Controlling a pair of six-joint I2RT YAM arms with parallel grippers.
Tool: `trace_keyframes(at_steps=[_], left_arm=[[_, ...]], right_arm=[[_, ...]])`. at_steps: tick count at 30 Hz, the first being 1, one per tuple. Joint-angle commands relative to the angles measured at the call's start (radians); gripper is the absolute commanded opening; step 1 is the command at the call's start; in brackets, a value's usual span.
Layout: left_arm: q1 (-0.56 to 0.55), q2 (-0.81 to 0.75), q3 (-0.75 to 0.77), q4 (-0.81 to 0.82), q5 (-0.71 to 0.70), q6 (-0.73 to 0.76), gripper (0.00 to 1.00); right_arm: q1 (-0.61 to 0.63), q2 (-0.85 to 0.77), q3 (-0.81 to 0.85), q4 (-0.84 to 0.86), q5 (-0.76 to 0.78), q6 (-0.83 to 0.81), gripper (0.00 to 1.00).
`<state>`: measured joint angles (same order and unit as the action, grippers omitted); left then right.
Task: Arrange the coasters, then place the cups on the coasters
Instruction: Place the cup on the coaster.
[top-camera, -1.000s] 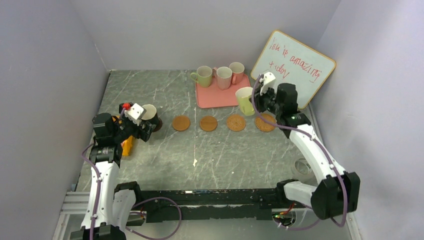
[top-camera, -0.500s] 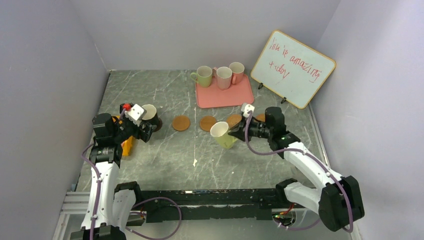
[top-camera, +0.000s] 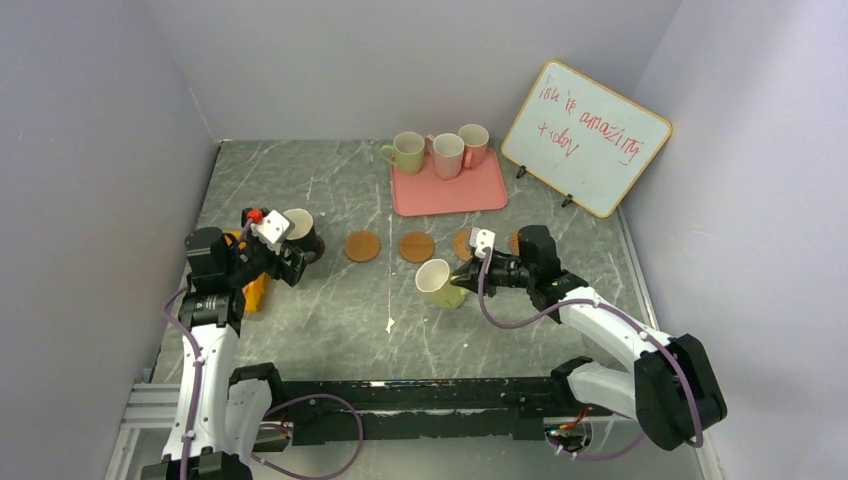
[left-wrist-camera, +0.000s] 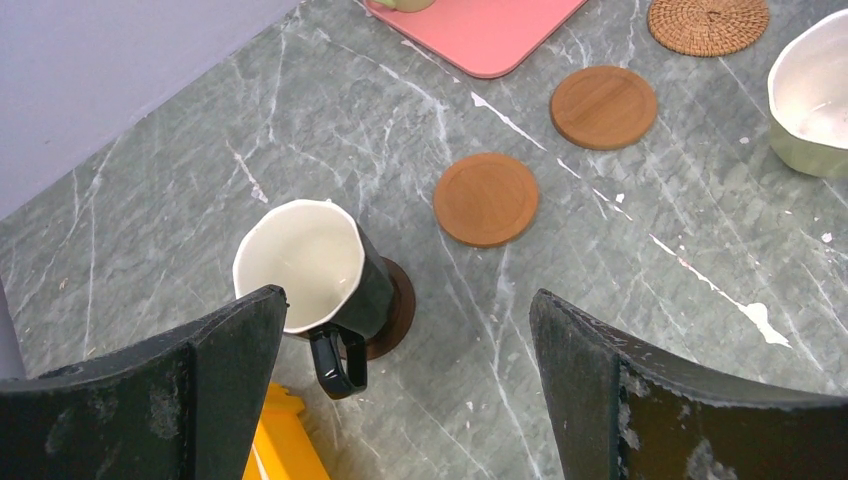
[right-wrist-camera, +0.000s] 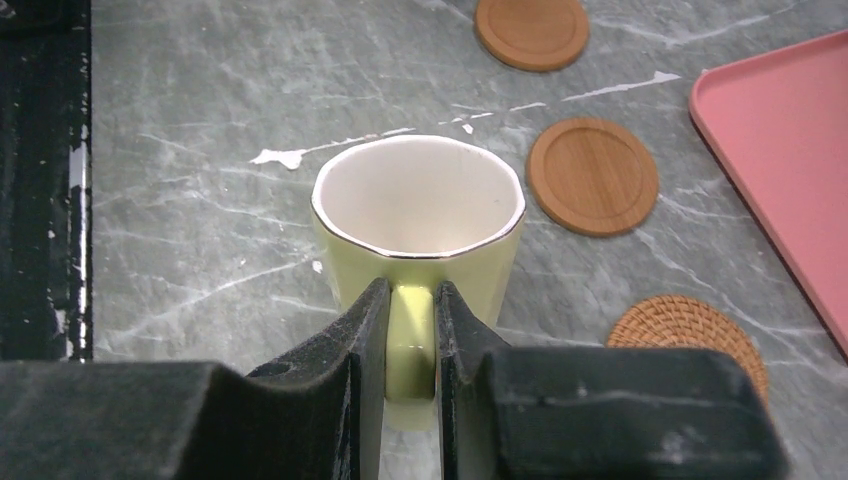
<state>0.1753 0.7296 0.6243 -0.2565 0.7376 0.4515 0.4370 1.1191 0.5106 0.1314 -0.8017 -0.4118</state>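
Left gripper (left-wrist-camera: 408, 300): jaws wide apart, over the dark mug (left-wrist-camera: 310, 270), which stands upright on the dark brown coaster (left-wrist-camera: 398, 310) with its handle toward the camera. Beyond it the nearer tan coaster (left-wrist-camera: 486, 199), the farther tan coaster (left-wrist-camera: 603, 107) and the woven coaster (left-wrist-camera: 708, 22) lie in a row, each apart from the next. The pink tray (left-wrist-camera: 490, 35) is at the top edge and a pale green cup (left-wrist-camera: 815, 100) at the right edge.

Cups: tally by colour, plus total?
Pale green cups: 2
Pink/cream cups: 2
Black cup: 1
Total: 5
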Motion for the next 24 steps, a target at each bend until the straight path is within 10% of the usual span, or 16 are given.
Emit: trace_keyframes(at_steps=[1,24], left_arm=[[0.006,-0.017,-0.003,0.003,0.038,0.017,0.96],[0.006,-0.016,0.001,-0.009,0.057,0.028,0.96]], right_arm=[[-0.048,-0.026,0.014,0.028,-0.089,-0.119,0.00],[-0.119,0.011,0.064,-0.192,-0.121,-0.240,0.32]])
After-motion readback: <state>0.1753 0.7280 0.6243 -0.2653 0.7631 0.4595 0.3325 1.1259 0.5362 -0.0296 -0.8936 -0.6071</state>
